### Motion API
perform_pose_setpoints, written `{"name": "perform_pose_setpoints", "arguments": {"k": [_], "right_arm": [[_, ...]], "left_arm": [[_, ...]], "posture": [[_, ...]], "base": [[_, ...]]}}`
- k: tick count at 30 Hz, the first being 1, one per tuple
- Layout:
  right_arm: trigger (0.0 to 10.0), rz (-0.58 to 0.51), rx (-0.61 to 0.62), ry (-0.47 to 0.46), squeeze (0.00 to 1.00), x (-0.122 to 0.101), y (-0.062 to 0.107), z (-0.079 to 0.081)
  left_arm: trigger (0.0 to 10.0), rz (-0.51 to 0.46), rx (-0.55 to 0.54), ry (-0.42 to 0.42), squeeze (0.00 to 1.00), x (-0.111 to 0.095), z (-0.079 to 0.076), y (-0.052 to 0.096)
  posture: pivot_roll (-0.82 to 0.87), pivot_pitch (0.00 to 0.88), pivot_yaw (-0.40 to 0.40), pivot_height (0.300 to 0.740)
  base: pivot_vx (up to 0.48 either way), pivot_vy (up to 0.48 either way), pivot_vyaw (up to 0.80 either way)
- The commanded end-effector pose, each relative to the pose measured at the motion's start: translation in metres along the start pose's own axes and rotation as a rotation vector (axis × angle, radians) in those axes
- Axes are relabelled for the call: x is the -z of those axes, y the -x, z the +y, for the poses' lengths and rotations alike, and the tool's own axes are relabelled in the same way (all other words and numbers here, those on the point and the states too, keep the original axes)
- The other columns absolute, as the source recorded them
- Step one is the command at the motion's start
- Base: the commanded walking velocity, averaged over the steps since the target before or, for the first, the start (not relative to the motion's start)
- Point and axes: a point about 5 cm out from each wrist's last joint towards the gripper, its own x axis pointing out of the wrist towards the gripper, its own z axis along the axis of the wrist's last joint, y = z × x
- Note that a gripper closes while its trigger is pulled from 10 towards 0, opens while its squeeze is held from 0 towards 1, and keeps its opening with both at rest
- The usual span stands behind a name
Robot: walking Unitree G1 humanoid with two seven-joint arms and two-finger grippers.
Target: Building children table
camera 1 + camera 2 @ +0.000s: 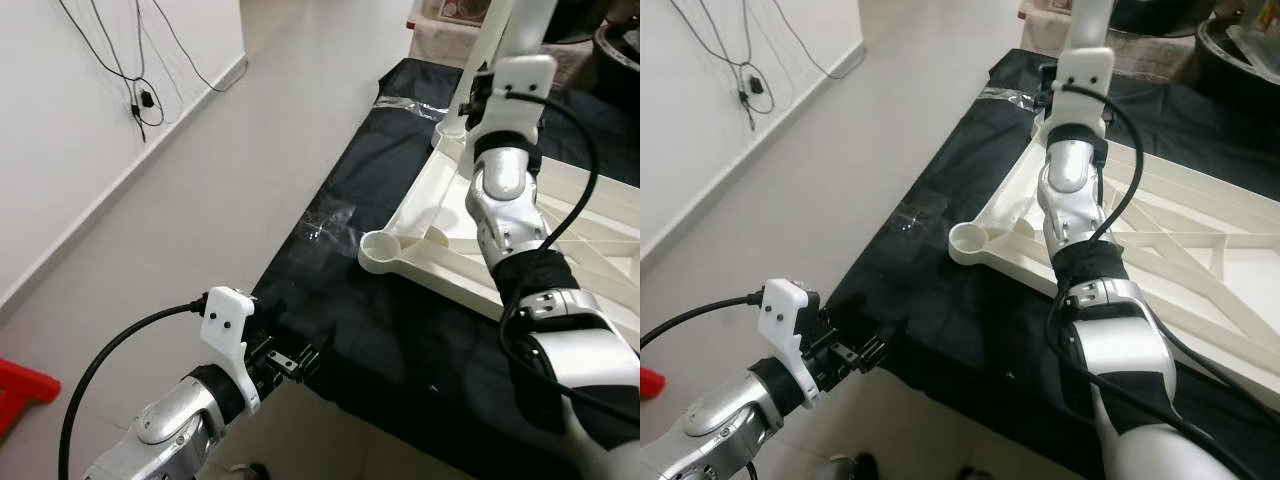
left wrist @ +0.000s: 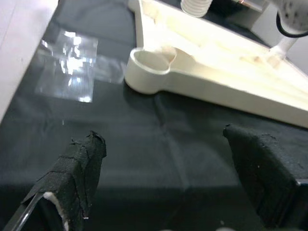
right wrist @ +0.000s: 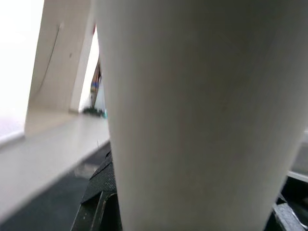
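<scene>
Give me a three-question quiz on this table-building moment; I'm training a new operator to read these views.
1. True or false: the white table leg stands in the far corner of the upturned white tabletop.
2. Which gripper is at a second leg? A) left B) right
3. What is in the near corner socket?

Key
1. True.
2. B; the right gripper has a second leg between its fingers, while the left gripper hangs open over the black cloth.
3. Nothing; no leg is fitted there yet.

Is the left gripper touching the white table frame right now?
Apart. In the left wrist view, the left gripper hangs open over the black cloth, with bare cloth between its fingers and the white table frame.
</scene>
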Motion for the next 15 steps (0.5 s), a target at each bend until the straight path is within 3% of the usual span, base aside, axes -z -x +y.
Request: {"name": "perform_pose_setpoints", "arguments": {"k": [1, 3, 4, 8, 14, 15], "right_arm": [[0.0, -0.013, -0.026, 0.056, 0.0, 0.011, 0.01, 0.006], [0.0, -0.011, -0.04, 0.07, 0.0, 0.016, 0.014, 0.008], [0.0, 0.014, -0.068, 0.105, 0.0, 0.032, 0.027, 0.013], [0.0, 0.024, -0.08, 0.125, 0.0, 0.042, 0.035, 0.016], [0.0, 0.084, -0.203, 0.05, 0.0, 0.053, 0.047, 0.024], [0.0, 0.121, -0.243, -0.008, 0.0, 0.056, 0.049, 0.026]], "left_arm": [[10.0, 0.019, -0.018, 0.013, 0.0, 0.003, -0.004, 0.004], [10.0, 0.02, -0.022, 0.016, 0.0, 0.003, -0.004, 0.005], [10.0, 0.03, -0.029, 0.016, 0.0, 0.003, -0.006, 0.008], [10.0, 0.034, -0.034, 0.017, 0.0, 0.002, -0.006, 0.009], [10.0, 0.043, -0.041, 0.022, 0.0, 0.004, -0.005, 0.01], [10.0, 0.047, -0.041, 0.022, 0.0, 0.005, -0.005, 0.01]], "posture": [[0.14, 0.336, -0.06, 0.74], [0.14, 0.336, -0.06, 0.74], [0.14, 0.345, -0.057, 0.74], [0.14, 0.35, -0.055, 0.74], [0.14, 0.349, -0.049, 0.74], [0.14, 0.344, -0.047, 0.74]], "base": [[0.0, 0.0, 0.0], [0.0, 0.0, 0.0], [0.0, 0.0, 0.0], [0.0, 0.0, 0.0], [0.0, 0.0, 0.0], [0.0, 0.0, 0.0]]}}
